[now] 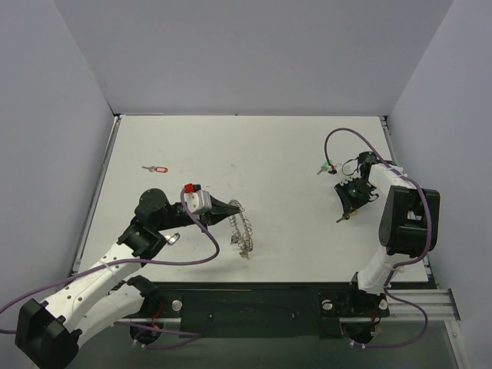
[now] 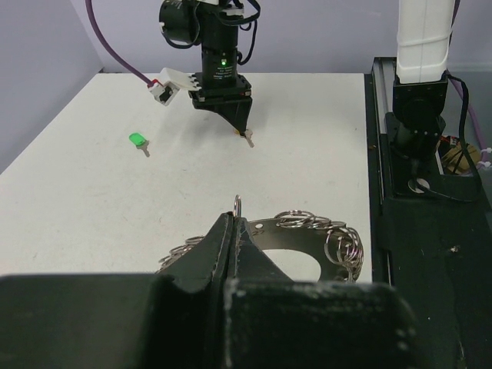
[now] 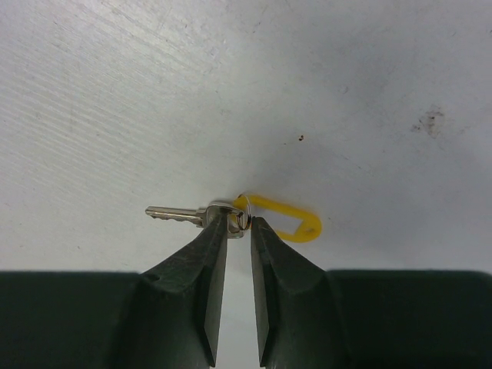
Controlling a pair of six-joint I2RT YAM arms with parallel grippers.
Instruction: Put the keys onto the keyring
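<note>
The keyring [image 1: 243, 231] is a grey metal hoop hung with several small wire rings, and it hangs in the air from my left gripper, well above the table. My left gripper [image 1: 233, 209] is shut on one of those small rings [image 2: 237, 204], with the hoop's flat band [image 2: 291, 234] just beyond the tips. A silver key [image 3: 177, 214] with a yellow tag [image 3: 311, 228] lies on the table at the right. My right gripper [image 3: 238, 219] points down over it, jaws a little apart, the key's small ring between the tips. The same key [image 2: 248, 140] shows under that gripper in the left wrist view.
A green-tagged key [image 1: 327, 167] lies just beyond the right gripper, also visible as the green key [image 2: 137, 141] in the left wrist view. A red-tagged key [image 1: 157, 168] lies at the far left. Purple cables loop off both arms. Grey walls enclose the table.
</note>
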